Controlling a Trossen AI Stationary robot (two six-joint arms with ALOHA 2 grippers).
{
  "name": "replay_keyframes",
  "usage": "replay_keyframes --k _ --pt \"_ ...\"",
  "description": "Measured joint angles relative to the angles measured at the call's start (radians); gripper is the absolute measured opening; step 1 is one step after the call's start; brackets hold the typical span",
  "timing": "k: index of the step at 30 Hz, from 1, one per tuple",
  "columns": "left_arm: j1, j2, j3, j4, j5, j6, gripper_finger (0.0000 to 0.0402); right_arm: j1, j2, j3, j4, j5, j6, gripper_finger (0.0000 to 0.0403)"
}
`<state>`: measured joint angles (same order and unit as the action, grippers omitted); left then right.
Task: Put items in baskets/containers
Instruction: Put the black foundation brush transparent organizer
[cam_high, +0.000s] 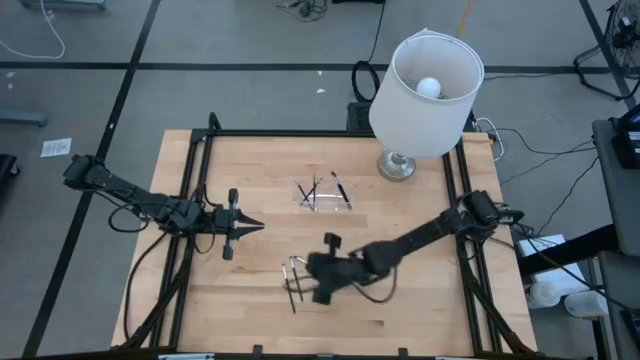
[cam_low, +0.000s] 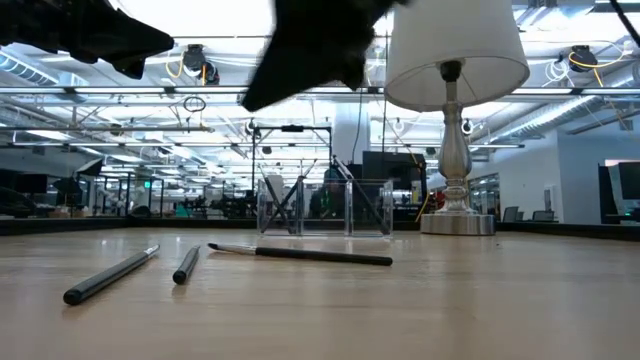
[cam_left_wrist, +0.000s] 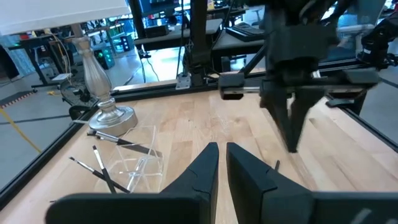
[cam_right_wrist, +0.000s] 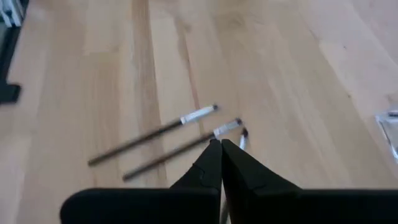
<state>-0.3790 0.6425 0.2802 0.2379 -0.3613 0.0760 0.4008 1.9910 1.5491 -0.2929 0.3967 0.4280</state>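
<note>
1. You have three loose sticks (cam_low: 300, 254) lying flat on the table (cam_high: 400, 300) in the low view: one long one runs left to right across the frame's middle, and two shorter-looking ones at lower left point away from the camera, angled up and to the right.
2. In the right wrist view you see those sticks from above: two long ones (cam_right_wrist: 152, 137) lie nearly parallel, running from lower left to upper right with their pale silvery ends at the upper right; a third shows only as a small tip just beside the fingers.
3. Your clear tray (cam_high: 325, 195) sits at the upper centre of the high view, just left of the lamp (cam_high: 425, 95). Several dark sticks lie crossed inside it; you cannot count them exactly.
4. Your right gripper (cam_high: 318, 275) hangs at the lower centre of the high view, over the loose sticks, fingers pressed together and holding nothing.
5. Your left gripper (cam_high: 250, 226) waits at the left of the high view, pointing right, fingers nearly together with a narrow gap and nothing between them.
</note>
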Motion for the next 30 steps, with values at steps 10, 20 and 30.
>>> replay_keyframes --k 10,20,30 --pt "0.0 0.0 0.0 -0.005 -0.006 -0.005 0.0042 -0.084 0.22 0.34 -0.393 -0.272 0.089 0.0012" --pt "0.0 0.0 0.0 -0.026 -0.005 -0.007 0.0042 -0.13 0.248 0.305 -0.473 -0.345 0.192 0.0161" --pt "0.0 0.0 0.0 -0.025 -0.005 -0.003 0.0042 -0.141 0.241 0.163 -0.336 -0.316 0.186 0.0211"
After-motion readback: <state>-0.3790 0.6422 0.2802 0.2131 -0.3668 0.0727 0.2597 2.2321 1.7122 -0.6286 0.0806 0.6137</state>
